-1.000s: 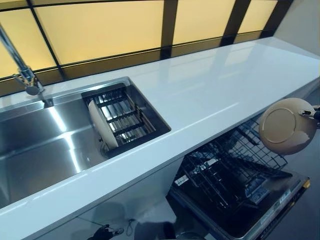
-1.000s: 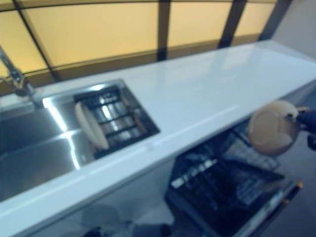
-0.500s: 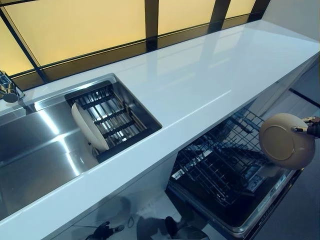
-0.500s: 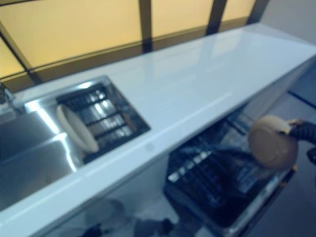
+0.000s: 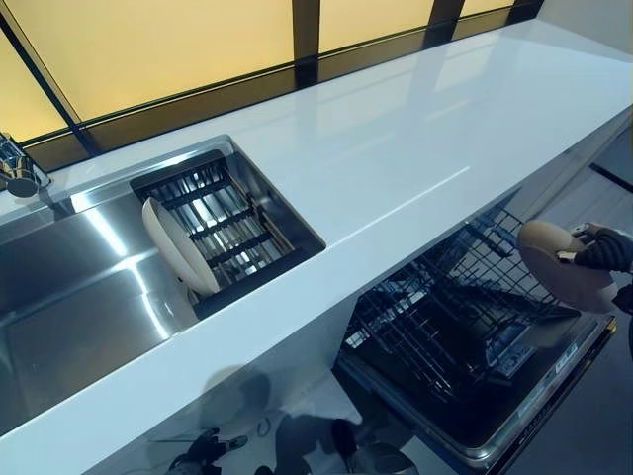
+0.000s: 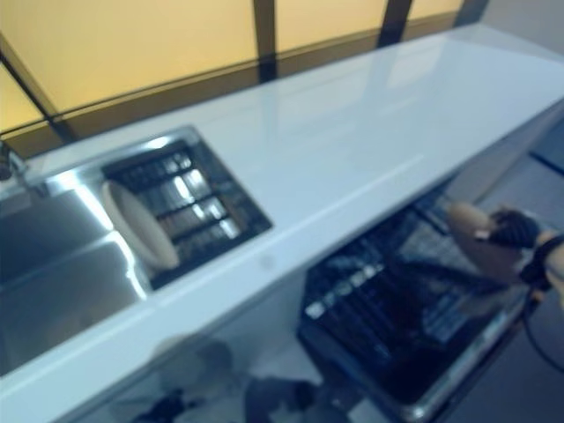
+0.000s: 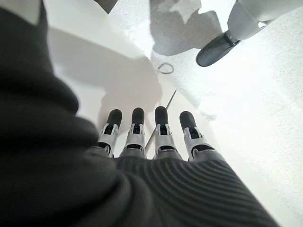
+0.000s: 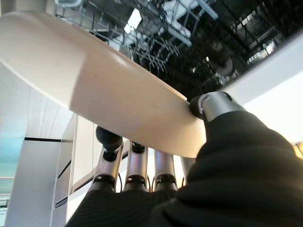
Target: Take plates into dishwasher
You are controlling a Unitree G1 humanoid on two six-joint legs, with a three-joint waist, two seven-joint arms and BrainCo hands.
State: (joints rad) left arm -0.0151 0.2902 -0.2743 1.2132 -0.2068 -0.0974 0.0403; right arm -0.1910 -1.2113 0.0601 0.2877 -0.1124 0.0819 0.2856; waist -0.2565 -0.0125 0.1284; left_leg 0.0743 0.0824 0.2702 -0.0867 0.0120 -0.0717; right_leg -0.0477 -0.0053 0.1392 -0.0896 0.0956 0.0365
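Note:
My right hand (image 5: 601, 251) pinches a beige plate (image 5: 562, 264) between thumb and fingers and holds it tilted over the right end of the open dishwasher's dark wire rack (image 5: 450, 317). The right wrist view shows the plate (image 8: 104, 90) close up with the rack (image 8: 189, 33) past it. A second beige plate (image 5: 178, 245) stands on edge in the drying rack (image 5: 232, 233) inside the steel sink (image 5: 79, 297). My left hand (image 7: 147, 137) shows at the bottom of both eye views and in the left wrist view, fingers straight, empty, hanging over the floor.
A long white counter (image 5: 415, 148) runs above the dishwasher, with yellow window panels behind it. A faucet (image 5: 18, 173) stands at the sink's far left. The dishwasher door (image 5: 534, 396) is folded down in front.
My right hand has lowered the plate and turned it more edge-on, closer to the dishwasher rack. The camera has shifted slightly.

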